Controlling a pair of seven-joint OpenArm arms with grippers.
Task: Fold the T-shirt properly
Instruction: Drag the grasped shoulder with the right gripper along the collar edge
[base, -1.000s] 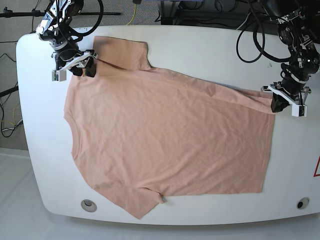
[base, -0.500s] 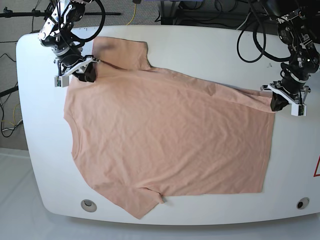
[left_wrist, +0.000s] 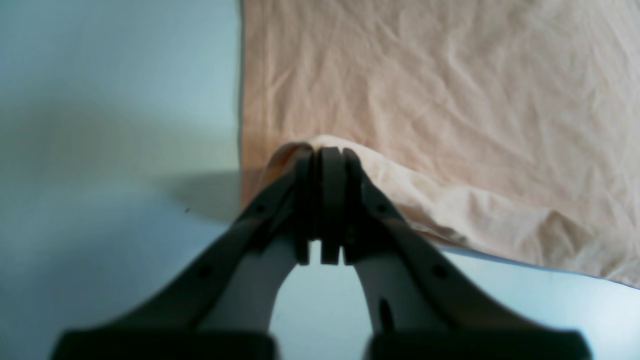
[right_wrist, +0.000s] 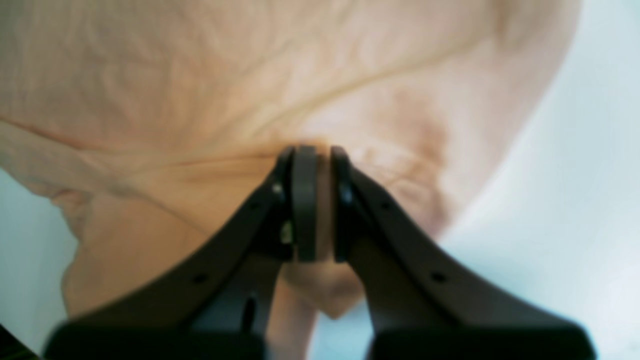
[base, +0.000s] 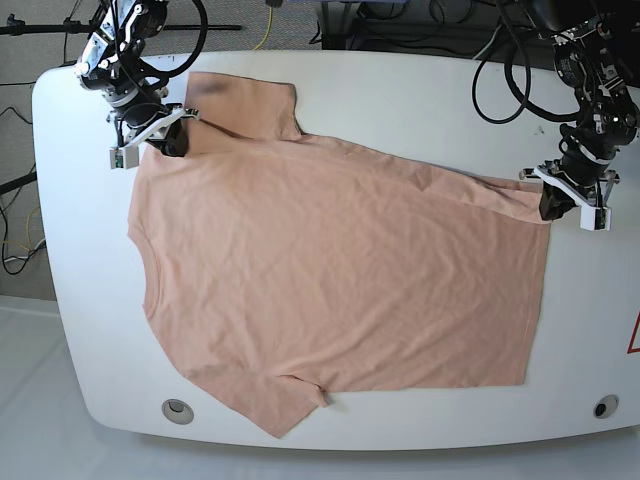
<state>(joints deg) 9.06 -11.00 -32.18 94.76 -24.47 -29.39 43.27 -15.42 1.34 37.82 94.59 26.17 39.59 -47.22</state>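
The peach T-shirt (base: 330, 270) lies flat across the white table (base: 420, 100), collar to the left, hem to the right. My right gripper (base: 165, 143) sits at the shirt's far-left shoulder; in the right wrist view it (right_wrist: 315, 200) is shut on a fold of the shirt (right_wrist: 200, 100). My left gripper (base: 548, 205) sits at the far-right hem corner; in the left wrist view it (left_wrist: 322, 200) is shut on the raised hem corner of the shirt (left_wrist: 425, 100).
Black cables (base: 500, 70) hang beyond the table's far edge. Two round metal inserts (base: 177, 408) (base: 603, 407) sit near the front edge. One sleeve (base: 275, 405) reaches close to the front edge.
My right gripper has shifted a little toward the table's far side with the shoulder cloth. My left gripper has stayed nearly still with the hem corner.
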